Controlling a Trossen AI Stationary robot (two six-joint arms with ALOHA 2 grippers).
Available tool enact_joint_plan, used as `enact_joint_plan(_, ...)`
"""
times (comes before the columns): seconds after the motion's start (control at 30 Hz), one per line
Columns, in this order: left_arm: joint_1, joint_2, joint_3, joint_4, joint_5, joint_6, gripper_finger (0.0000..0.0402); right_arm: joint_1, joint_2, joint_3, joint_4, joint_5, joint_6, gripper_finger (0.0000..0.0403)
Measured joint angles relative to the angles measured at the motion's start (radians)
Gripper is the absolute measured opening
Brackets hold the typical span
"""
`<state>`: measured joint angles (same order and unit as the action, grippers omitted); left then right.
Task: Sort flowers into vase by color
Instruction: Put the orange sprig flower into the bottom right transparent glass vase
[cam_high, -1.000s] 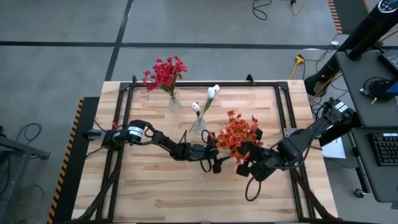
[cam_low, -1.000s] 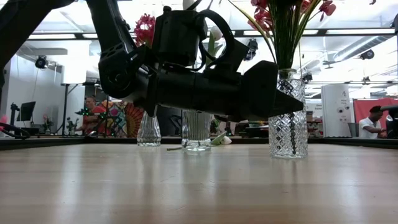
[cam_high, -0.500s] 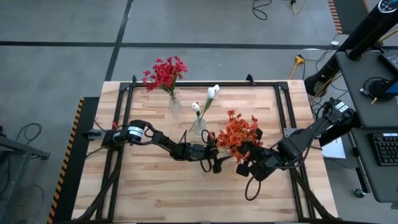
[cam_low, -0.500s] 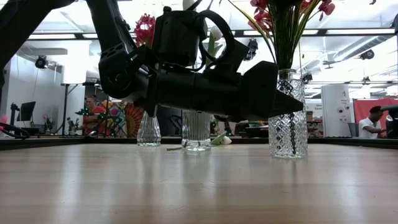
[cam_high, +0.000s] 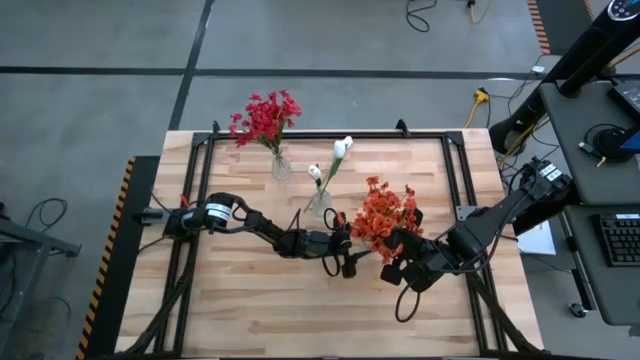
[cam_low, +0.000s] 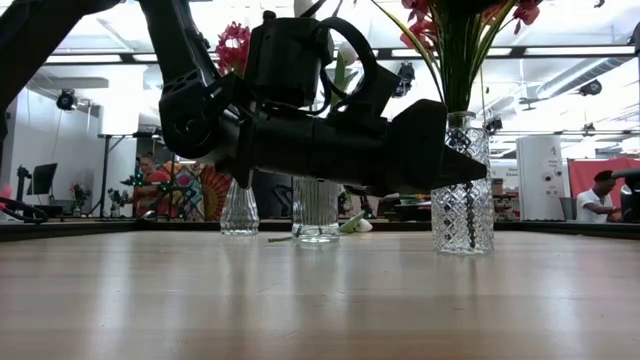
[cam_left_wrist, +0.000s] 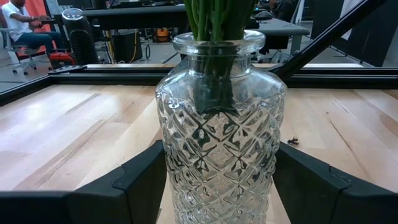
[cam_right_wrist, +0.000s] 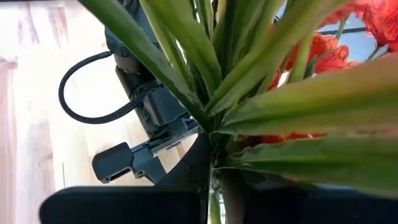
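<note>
A cut-glass vase (cam_left_wrist: 221, 130) of orange-red flowers (cam_high: 385, 215) stands on the table right of centre, with my left gripper (cam_left_wrist: 221, 180) closed level around its belly. My right gripper (cam_high: 395, 255) hangs above the vase among the leaves, shut on a green stalk (cam_right_wrist: 214, 186). A small vase of crimson-red flowers (cam_high: 265, 118) stands at the far left, and a vase with white buds (cam_high: 342, 148) stands in the middle. In the low view my left arm (cam_low: 330, 140) covers part of the held vase (cam_low: 462, 190). My left gripper clasps the vase's faceted belly (cam_left_wrist: 168, 168) between its two fingers, one on each side. The fingers come level from the table's left. The vase stands upright on the table. My right gripper pinches a flower's green stalk (cam_right_wrist: 214, 177) between its two fingers, just below where the leaves fan out. It comes slanting down from the table's right. The stalk runs down toward the vase's mouth; its lower end is hidden.
A black metal frame (cam_high: 330, 135) runs along the table's far and side edges. The bare wooden tabletop (cam_high: 300, 310) is open toward the near edge. People (cam_low: 150, 180) sit in the room beyond the far edge.
</note>
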<state>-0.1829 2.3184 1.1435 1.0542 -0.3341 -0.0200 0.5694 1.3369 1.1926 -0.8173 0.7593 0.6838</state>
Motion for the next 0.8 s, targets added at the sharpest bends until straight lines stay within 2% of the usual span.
enact_joint_plan(0.8,0.000,0.000,0.000,0.000,0.000,0.000,0.0246,0.000,0.001,-0.036,0.026,-0.026,0.014,0.0013)
